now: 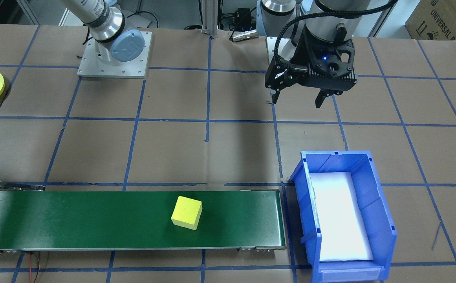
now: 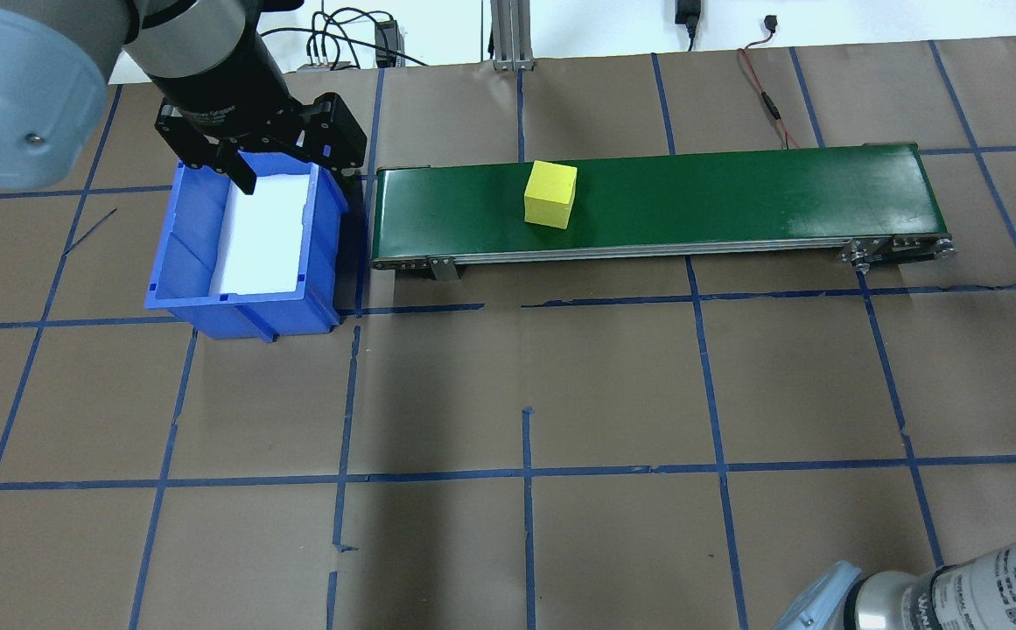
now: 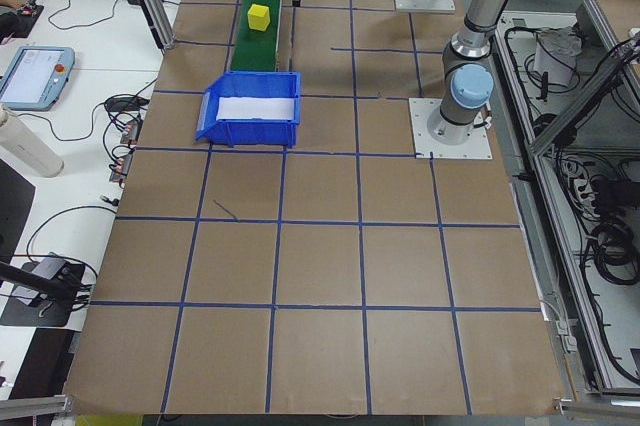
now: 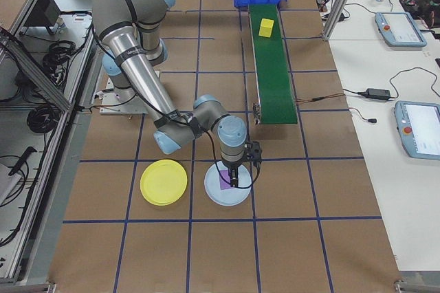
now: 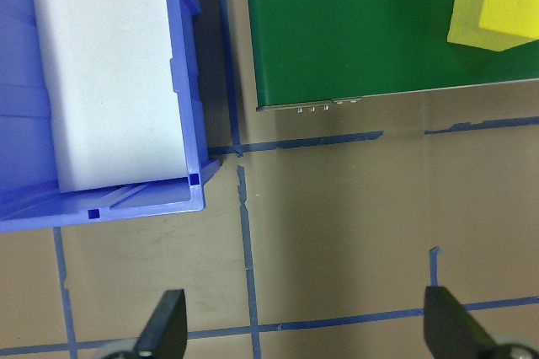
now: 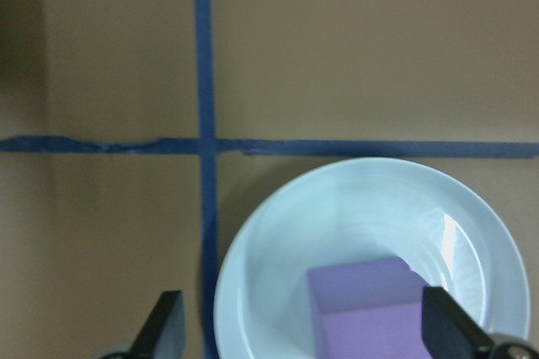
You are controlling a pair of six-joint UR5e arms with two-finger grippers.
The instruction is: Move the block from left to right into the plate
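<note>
The right gripper (image 6: 299,329) hangs low over a pale blue plate (image 6: 278,249), fingers spread wide on either side of a purple block (image 6: 362,308) that rests in the plate, not clenched on it. Just beside that plate lies the yellow plate (image 4: 163,181), bare. Farther along the table, a yellow block (image 2: 550,193) sits on the green conveyor belt (image 2: 735,192). Beyond the belt's end stands a blue bin (image 2: 184,280) with a white liner, and above the table beside it the left gripper (image 5: 303,329) hovers spread apart, holding nothing.
</note>
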